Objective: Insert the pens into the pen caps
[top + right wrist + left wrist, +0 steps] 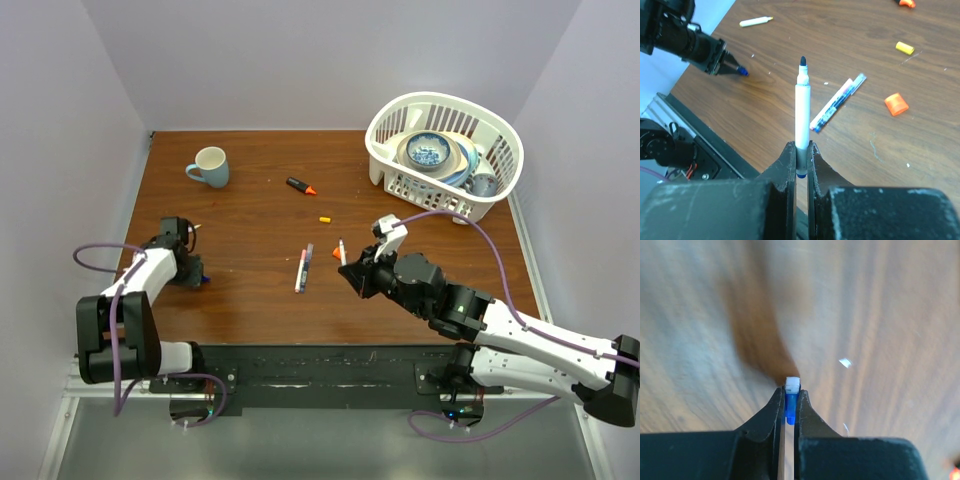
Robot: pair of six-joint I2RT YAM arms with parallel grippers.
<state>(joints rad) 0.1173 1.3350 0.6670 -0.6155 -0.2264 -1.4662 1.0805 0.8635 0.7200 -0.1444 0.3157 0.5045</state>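
While my left claw (790, 394) is pinched narrow on a blue cap (792, 386), my right claw (801, 148) is clamped on the lower end of a white pen (802, 105), whose dark tip points away from the wrist. The blue cap sticks out past the left fingertips, low over the table (250, 310); whether it touches the wood I cannot tell. That claw sits close to the table's left edge and the side wall, with little room on that side, and a pen with a yellow tip (756, 21) lies just beyond it.

Between my 2 claws runs a broad open stretch of wood, broken only by 2 pens (303, 268) lying side by side near the middle. The right claw hangs just right of them. An orange cap (896, 104) lies near the held pen, and a yellow cap (905, 48) lies farther back, apart from it. A black marker with an orange end (300, 186) lies farther back again.

A mug (210, 166) stands toward the far left corner. A white basket (400, 185) of dishes fills the far right corner, its wall close to the right edge. The table's near edge runs on the near side of both claws.
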